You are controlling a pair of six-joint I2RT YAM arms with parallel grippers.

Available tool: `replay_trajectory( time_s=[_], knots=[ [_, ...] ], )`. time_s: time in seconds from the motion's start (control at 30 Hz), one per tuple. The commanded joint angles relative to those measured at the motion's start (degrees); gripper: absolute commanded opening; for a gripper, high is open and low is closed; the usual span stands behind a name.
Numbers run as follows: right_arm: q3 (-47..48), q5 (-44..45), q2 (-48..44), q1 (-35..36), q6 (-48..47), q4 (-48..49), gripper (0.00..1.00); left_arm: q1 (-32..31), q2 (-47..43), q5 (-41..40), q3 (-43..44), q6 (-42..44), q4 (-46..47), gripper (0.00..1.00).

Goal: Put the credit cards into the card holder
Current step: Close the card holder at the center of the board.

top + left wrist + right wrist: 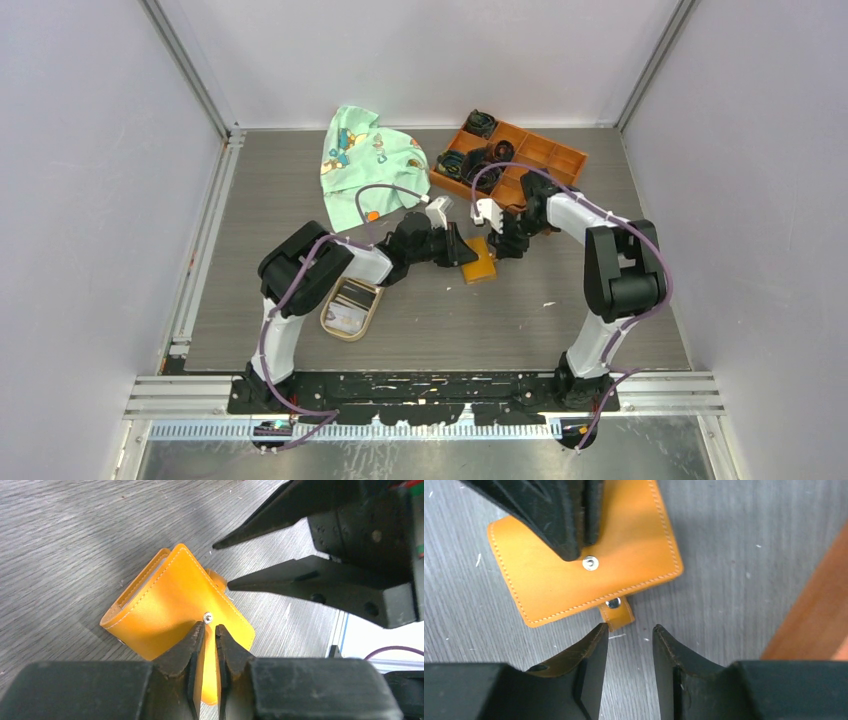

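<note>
The card holder is an orange wallet lying folded on the table. Its snap stud is bare and its strap tab sticks out loose toward my right gripper. My left gripper is slightly open, tips down on the holder's face just beside the stud; it also shows in the right wrist view. My right gripper is open and empty, its left fingertip at the strap tab. The credit cards lie stacked in a tan oval dish at the left.
A larger orange compartmented tray with dark items stands at the back right, close behind my right arm; its edge shows in the right wrist view. A green printed cloth lies at the back centre.
</note>
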Motion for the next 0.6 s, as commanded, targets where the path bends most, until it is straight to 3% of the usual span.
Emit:
replay_trajectory(
  time_s=[0.0,0.3,0.37,0.57],
  knots=[
    [0.05,3.32,-4.57,-0.40,11.78,7.32,0.44,0.26,2.37,-1.50,-0.17,0.94,-6.35,0.16],
    [2.88,3.62,-7.63,-0.43,27.59,4.29,0.48,-0.31,2.50,-1.66,0.40,-0.72,-8.65,0.15],
    [2.46,1.70,-7.99,-0.37,22.25,-0.23,0.51,-0.27,2.56,-1.37,-0.25,-1.59,-7.33,0.15],
    [-2.86,0.10,-6.59,-0.23,-5.68,-3.83,0.59,-0.20,2.03,-0.31,-1.67,-2.24,-4.10,0.16]
  ],
)
